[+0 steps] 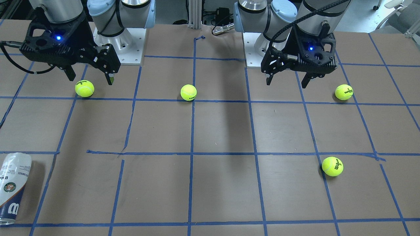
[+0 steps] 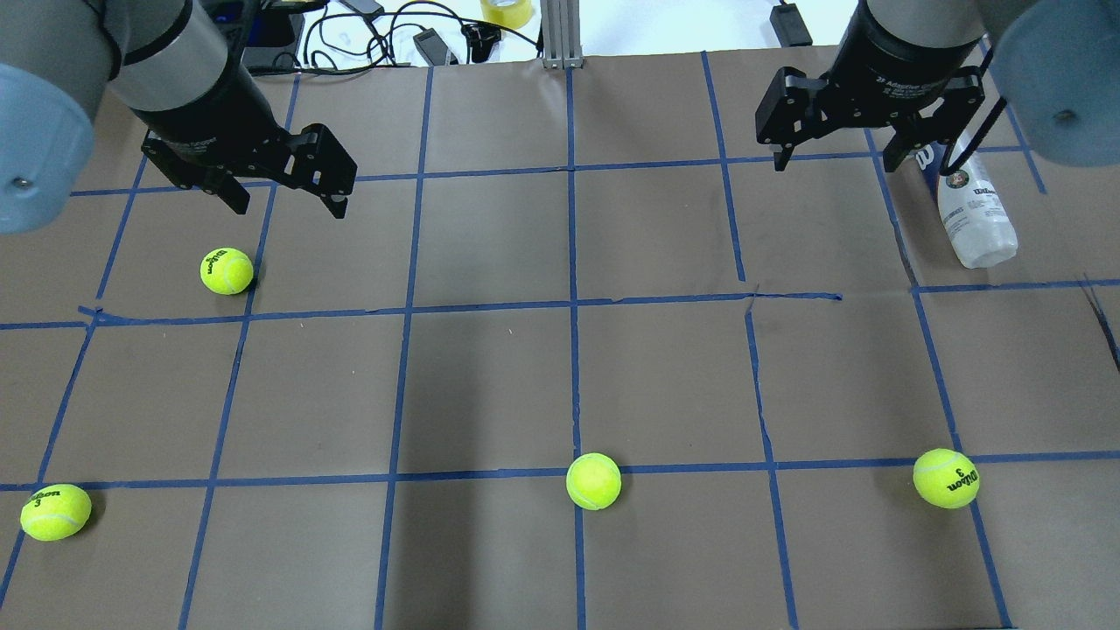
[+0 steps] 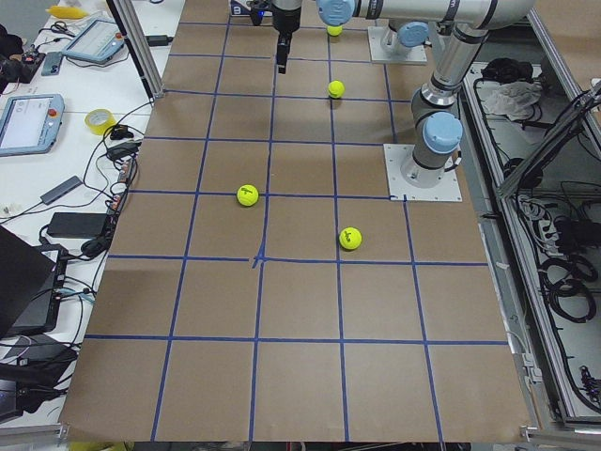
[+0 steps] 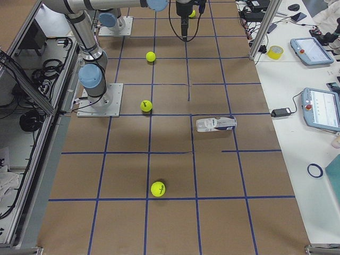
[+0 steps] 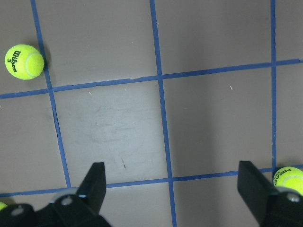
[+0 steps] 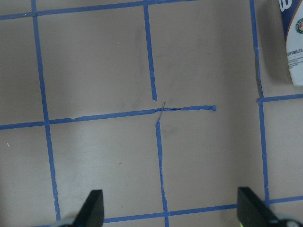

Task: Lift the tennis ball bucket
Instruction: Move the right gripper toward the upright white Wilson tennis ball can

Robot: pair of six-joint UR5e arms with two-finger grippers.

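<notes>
The tennis ball bucket (image 2: 976, 219) is a clear can with a white and navy Wilson label. It lies on its side on the brown table, at the far right in the overhead view. It also shows in the front view (image 1: 13, 188), the right side view (image 4: 215, 124) and the right wrist view's top right corner (image 6: 293, 42). My right gripper (image 2: 836, 162) hangs open and empty above the table, to the bucket's left and apart from it; it also shows in the front view (image 1: 90, 79). My left gripper (image 2: 284, 197) is open and empty, far from the bucket (image 1: 287, 82).
Several yellow-green tennis balls lie on the table: one near my left gripper (image 2: 227, 271), others along the near row (image 2: 55, 512), (image 2: 593, 480), (image 2: 946, 478). Blue tape lines grid the table. Cables and a tape roll (image 2: 506, 10) lie beyond the far edge.
</notes>
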